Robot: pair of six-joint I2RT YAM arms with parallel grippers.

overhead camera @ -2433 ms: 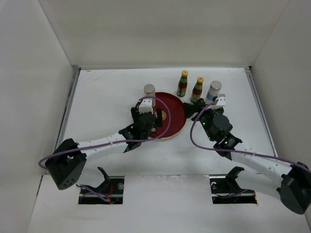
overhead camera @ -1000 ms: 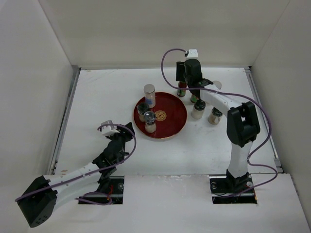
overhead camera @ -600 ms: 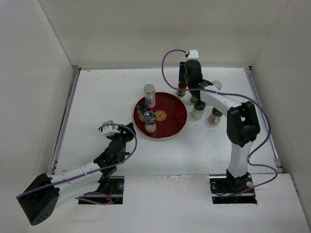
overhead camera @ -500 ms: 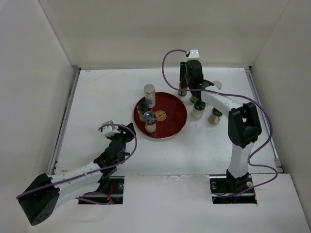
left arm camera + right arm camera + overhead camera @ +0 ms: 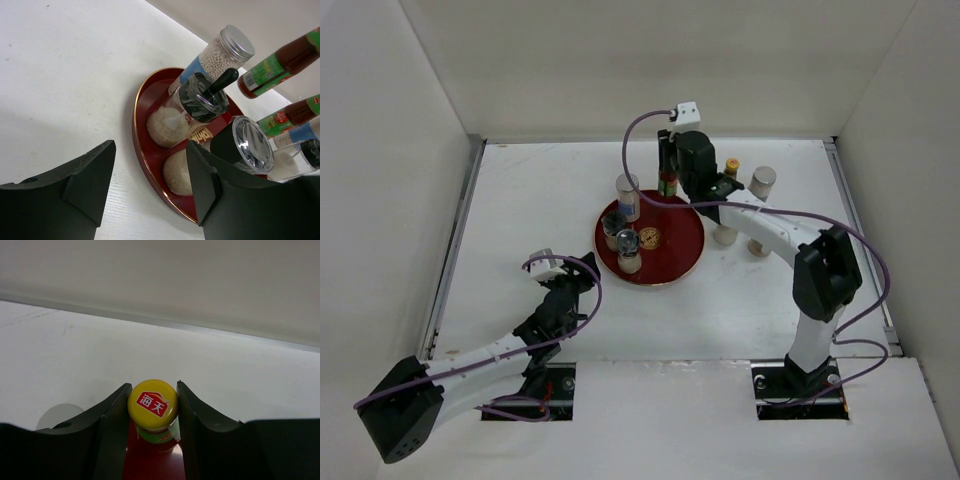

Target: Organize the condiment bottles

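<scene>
Two tools: right tool (image 5: 153, 390) clamps a sauce bottle (image 5: 152, 407), left tool (image 5: 150, 150) open, empty.

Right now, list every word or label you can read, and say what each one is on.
"海天": white on red, on the yellow cap of the dark-red sauce bottle.
Green bottle labels, left wrist view: too blurred to read.
Gold emblem on the round red plate: unreadable.

Lab test cell — bare white table (image 5: 520, 200) inside plain white walls (image 5: 620, 60)
</scene>
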